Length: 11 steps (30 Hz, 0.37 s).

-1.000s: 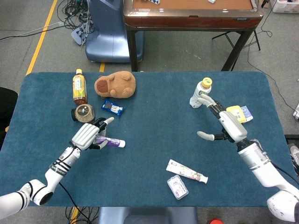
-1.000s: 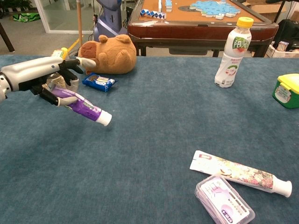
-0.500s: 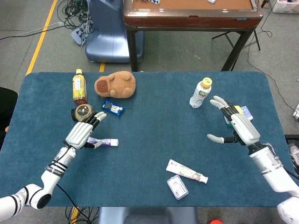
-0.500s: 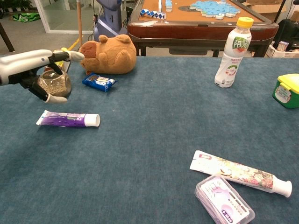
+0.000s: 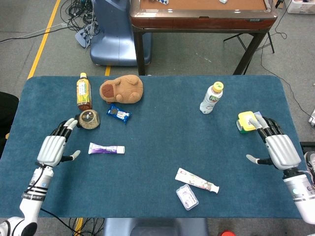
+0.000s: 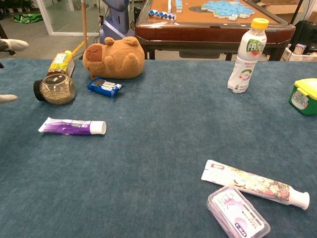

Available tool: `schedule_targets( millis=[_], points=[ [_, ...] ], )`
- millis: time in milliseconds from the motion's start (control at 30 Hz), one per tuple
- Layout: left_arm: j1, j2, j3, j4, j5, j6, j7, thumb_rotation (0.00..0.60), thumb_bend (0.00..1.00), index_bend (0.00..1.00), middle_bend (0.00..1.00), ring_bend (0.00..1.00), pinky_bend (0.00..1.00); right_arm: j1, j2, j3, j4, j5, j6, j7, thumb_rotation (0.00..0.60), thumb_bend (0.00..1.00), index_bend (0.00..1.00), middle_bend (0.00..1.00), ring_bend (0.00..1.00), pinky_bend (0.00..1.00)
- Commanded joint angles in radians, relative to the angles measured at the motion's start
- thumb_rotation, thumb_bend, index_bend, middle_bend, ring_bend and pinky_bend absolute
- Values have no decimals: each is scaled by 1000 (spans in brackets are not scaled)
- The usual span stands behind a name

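Note:
My left hand (image 5: 53, 146) hovers open over the table's left side, empty, with its fingers spread. Only its fingertips (image 6: 11, 44) show at the left edge of the chest view. A purple tube (image 5: 106, 148) (image 6: 72, 126) lies flat on the cloth just right of that hand, apart from it. My right hand (image 5: 278, 148) is open and empty at the right side, its fingers near a green and yellow box (image 5: 245, 121) (image 6: 303, 96). It does not show in the chest view.
On the blue table (image 5: 157, 113) are a round jar (image 5: 89, 119) and a tea bottle (image 5: 84, 91), both lying on their sides, a capybara plush (image 5: 122, 89), a blue snack pack (image 5: 118, 114) and a white drink bottle (image 5: 211, 98). A flowered tube (image 5: 197, 181) and a clear case (image 5: 187, 196) lie near the front.
My left hand let go of the purple tube, which now lies on the cloth, and drew back to the left. My right hand pulled back to the right and toward me.

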Motion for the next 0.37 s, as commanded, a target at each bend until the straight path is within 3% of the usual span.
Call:
schedule_targets(
  millis=[33, 367],
  points=[
    [73, 37, 30, -51, 1, 82, 50, 600, 200, 67, 46, 44, 186, -65, -28, -24, 8, 21, 71, -84, 600, 114, 0, 45, 0, 0],
    [206, 106, 83, -168, 42, 203, 89, 600, 201, 86, 60, 53, 186, -158, -42, -39, -14, 19, 167, -119, 600, 115, 0, 57, 0, 0]
  ],
)
